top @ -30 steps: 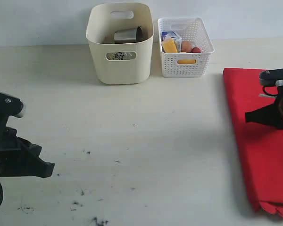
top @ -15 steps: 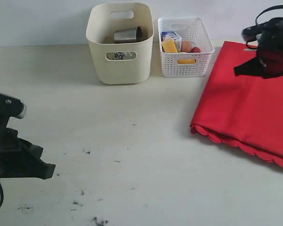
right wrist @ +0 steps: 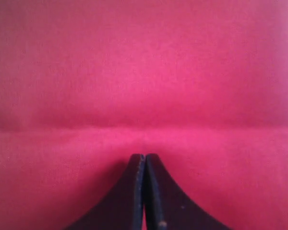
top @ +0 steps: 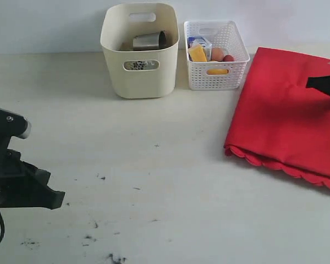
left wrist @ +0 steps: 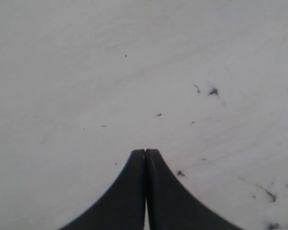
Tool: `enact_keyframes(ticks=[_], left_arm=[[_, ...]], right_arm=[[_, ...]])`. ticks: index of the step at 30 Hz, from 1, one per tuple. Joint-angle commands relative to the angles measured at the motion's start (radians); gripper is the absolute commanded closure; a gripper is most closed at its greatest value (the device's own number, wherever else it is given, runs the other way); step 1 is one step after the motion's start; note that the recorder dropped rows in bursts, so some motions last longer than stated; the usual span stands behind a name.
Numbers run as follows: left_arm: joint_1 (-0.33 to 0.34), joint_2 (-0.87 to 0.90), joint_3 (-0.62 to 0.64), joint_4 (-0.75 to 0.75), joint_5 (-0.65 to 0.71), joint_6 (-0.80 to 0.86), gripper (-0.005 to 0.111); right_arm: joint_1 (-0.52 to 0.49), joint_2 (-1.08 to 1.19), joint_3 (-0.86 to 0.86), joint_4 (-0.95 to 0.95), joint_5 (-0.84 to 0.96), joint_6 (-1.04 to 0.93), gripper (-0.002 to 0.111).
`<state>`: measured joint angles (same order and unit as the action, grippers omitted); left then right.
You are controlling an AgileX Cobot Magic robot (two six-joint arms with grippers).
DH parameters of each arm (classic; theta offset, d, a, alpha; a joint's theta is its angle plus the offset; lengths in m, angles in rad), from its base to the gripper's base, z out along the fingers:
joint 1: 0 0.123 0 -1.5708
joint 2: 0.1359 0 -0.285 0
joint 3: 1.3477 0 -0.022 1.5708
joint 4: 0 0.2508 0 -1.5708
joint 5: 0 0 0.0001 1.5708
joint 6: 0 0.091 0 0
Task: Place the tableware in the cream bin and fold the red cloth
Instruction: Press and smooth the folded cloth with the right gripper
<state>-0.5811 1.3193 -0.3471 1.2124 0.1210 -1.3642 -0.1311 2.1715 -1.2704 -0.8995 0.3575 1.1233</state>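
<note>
"Two grippers, then: how do yours stand?"

"Both are pressed together. My left gripper [left wrist: 145, 153] has its fingers tip to tip with nothing between them. It hangs over the bare table [left wrist: 86, 72], which is pale and flecked with dark specks. In the exterior view it sits low at the left side, well apart from everything else."

"And the right one?"

"My right gripper [right wrist: 144, 156] is closed as well, finger against finger, and I see no fabric caught between them. It is above the red cloth [right wrist: 144, 72], which fills the whole wrist view. A crease runs straight across the fabric just beyond my fingertips."

"Where does that cloth lie?"

"On the right part of the table, running off the edge of the exterior view. Its scalloped border runs along the near side. Its far left corner comes near the white lattice basket [top: 231, 38]; from here the two look apart."

"And the tableware?"

"One piece I can name: the steel cup [top: 149, 40] lies on its side inside the cream bin [top: 140, 82]. The bin stands at the far side of the table, just beside the basket, to its left. Something speckled shows through the bin's oval cut-out, and I cannot tell what it is. The basket holds a cheese wedge [top: 197, 54], an egg [top: 216, 53] and a milk carton [top: 199, 41], along with something small and red that I cannot make out."
</note>
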Motion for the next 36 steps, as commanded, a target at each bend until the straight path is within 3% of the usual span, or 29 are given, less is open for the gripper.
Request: enact_keyframes(ticks=[1, 7, 13, 18, 27, 31, 36], left_arm=[[0.003, 0.003, 0.004, -0.011, -0.001, -0.004, 0.107], [0.003, 0.003, 0.004, -0.011, -0.001, -0.004, 0.107], [0.003, 0.003, 0.004, -0.011, 0.003, -0.002, 0.107], [0.003, 0.003, 0.004, -0.011, 0.005, -0.002, 0.107], [0.003, 0.003, 0.004, -0.011, 0.005, 0.000, 0.107], [0.003, 0.003, 0.004, -0.011, -0.002, 0.000, 0.107], [0.003, 0.003, 0.004, -0.011, -0.003, -0.002, 0.107]], right_arm=[[0.006, 0.077, -0.078, 0.009, -0.108, 0.003, 0.108], [0.073, 0.101, -0.192, 0.002, -0.087, -0.190, 0.108], [0.065, 0.003, -0.233, 0.009, 0.137, -0.154, 0.108], [0.031, -0.083, -0.179, 0.101, 0.281, -0.306, 0.108], [0.026, -0.180, 0.136, 0.508, 0.046, -0.614, 0.108], [0.026, -0.177, 0.236, 0.516, -0.076, -0.679, 0.108], [-0.033, -0.115, 0.217, 0.447, -0.142, -0.675, 0.108]])
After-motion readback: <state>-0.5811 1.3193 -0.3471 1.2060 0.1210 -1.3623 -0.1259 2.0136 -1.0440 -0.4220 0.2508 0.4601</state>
